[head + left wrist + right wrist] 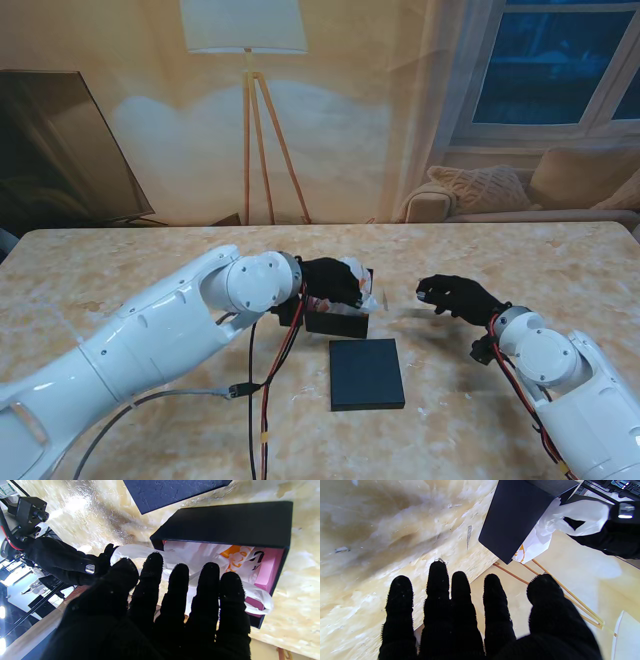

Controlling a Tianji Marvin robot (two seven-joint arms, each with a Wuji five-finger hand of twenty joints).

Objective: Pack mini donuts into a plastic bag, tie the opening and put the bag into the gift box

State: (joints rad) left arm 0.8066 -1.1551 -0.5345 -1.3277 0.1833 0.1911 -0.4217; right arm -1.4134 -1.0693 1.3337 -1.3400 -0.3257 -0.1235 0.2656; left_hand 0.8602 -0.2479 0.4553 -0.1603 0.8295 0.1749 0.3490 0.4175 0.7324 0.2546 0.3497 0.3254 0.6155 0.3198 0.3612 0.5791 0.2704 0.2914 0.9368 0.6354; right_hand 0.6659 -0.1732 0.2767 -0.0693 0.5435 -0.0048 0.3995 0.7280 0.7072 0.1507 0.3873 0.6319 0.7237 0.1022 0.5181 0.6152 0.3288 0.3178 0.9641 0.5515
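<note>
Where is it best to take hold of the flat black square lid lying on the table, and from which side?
Grip the flat black square lid across its left and right edges, coming down from above. It lies flat on the marble table, so only the thin rim offers purchase. The open right hand is probably better placed.

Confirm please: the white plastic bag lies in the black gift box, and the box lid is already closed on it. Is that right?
Not quite. The bag does lie in the gift box, but the box is open: the stand view shows the lid flat on the table, nearer to me.
</note>
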